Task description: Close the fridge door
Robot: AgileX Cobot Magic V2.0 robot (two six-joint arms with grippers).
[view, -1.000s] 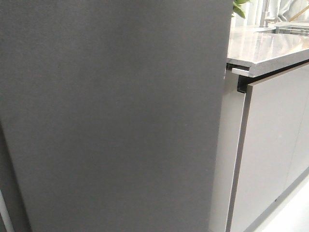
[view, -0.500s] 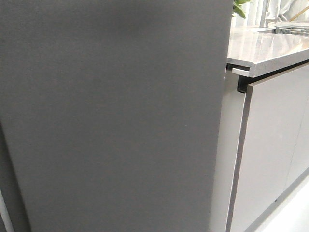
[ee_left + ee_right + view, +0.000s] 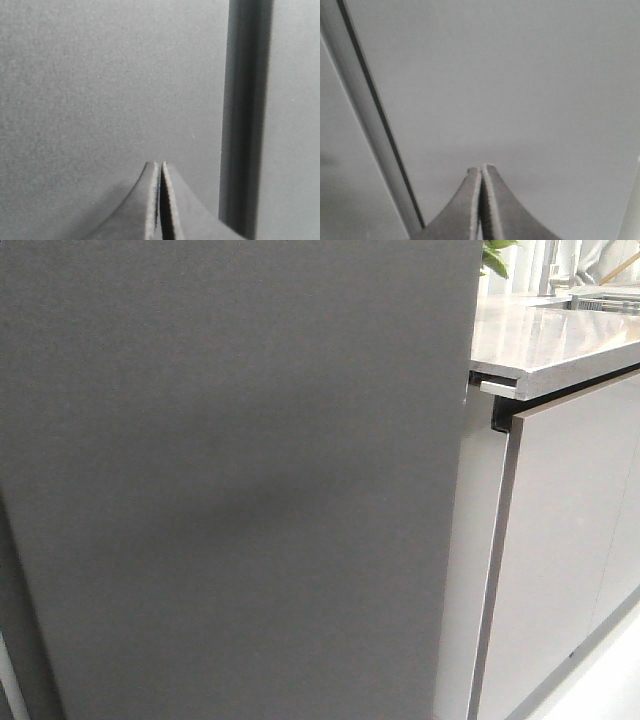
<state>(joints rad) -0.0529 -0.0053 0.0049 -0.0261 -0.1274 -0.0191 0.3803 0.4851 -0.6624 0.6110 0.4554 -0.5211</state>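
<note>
Both end effectors closed, empty: left end effector (image 3: 160, 167) tips right at the fridge door (image 3: 240, 480); right end effector (image 3: 481, 170) faces pale panel. Risk: narrow tips skid on matte face, door stays ajar.

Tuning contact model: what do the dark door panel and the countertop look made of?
Tall dark grey fridge door: matte, fine-grained coating, no glare; likely painted metal or laminate, unclear which. Glossy pale grey countertop slab: polished, reflects light, faintly speckled; looks like stone or a stone-look composite.
</note>
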